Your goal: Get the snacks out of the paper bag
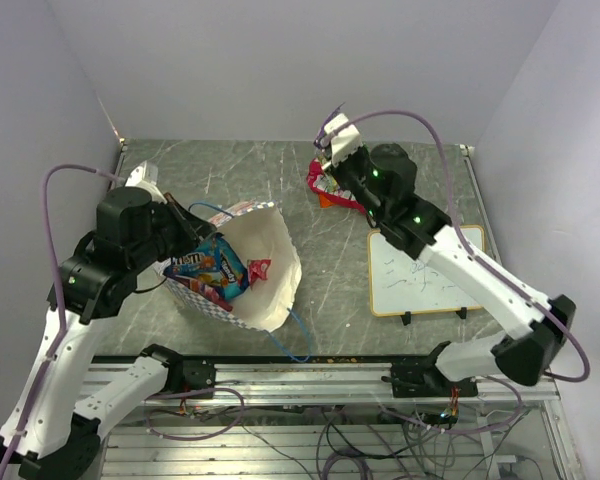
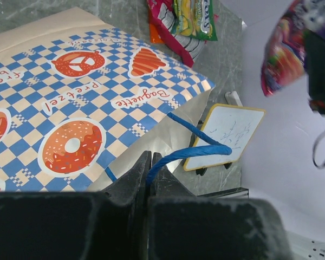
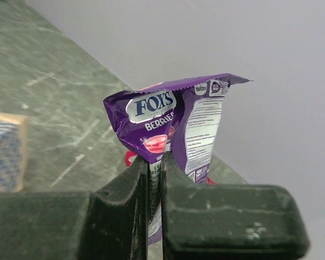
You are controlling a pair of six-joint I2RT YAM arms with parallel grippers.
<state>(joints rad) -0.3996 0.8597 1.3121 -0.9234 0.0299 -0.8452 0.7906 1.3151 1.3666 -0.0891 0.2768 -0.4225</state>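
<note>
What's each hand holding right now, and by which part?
The left hand pinches the paper bag by its blue string handle; the right hand pinches the purple packet by its bottom edge.

paper bag (image 2: 97,92): blue-white checks, cream | packet (image 3: 151,116): purple | table (image 1: 230,175): grey-green marbled

Paper bag (image 1: 280,272) left, snacks (image 1: 208,266) inside; writing board (image 1: 420,272) right; more snacks on table (image 1: 240,165) behind, between them.

Plain pale-lilac walls (image 1: 280,60) on 3 sides — grey-green marbled tabletop (image 1: 240,170), alu rail (image 1: 310,372) at near edge.
</note>
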